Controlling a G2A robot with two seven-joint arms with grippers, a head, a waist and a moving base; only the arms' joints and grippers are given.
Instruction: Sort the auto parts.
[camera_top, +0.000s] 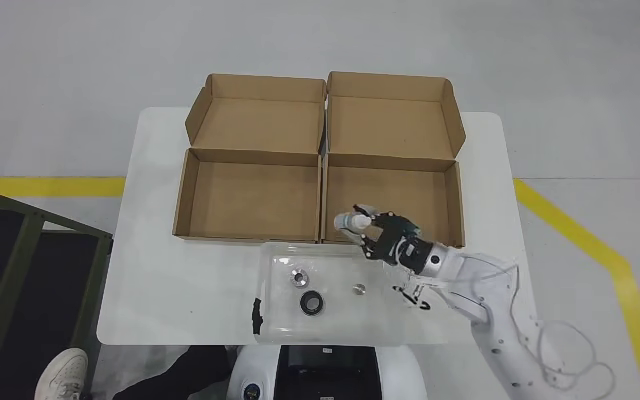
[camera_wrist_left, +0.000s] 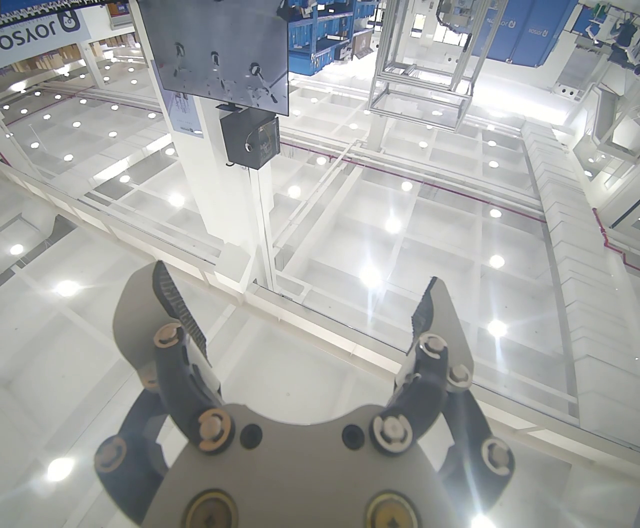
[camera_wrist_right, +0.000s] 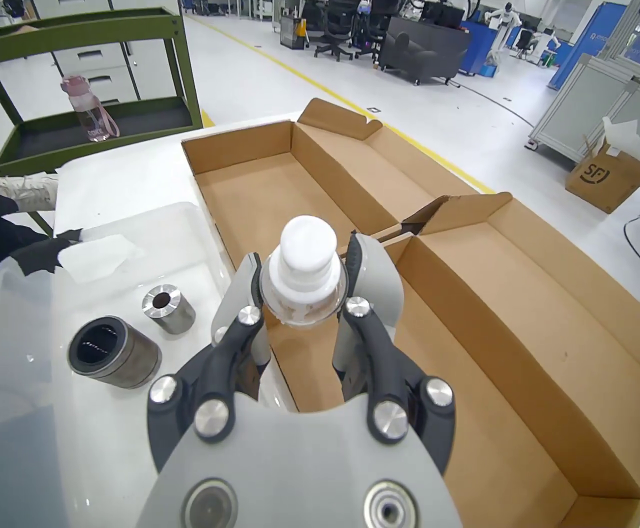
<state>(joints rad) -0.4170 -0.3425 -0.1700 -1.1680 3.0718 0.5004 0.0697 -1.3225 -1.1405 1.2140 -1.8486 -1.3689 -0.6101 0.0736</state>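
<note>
Though the right gripper (camera_wrist_right: 302, 295) is clamped on the white stepped part (camera_wrist_right: 306, 260), the hold sits on a rounded, glossy collar, so a slip or twist is likely if jolted. Item location: between the jaws, above the near wall of the right cardboard box (camera_wrist_right: 475, 360), with the clear tray (camera_wrist_right: 165, 225) just alongside. Risk: released here, it may strike that wall and fall back beside the metal sleeve (camera_wrist_right: 115, 352). Clearance: bare box floor beyond the jaws. Left gripper (camera_wrist_left: 296, 277): jaws apart, nothing between.
</note>
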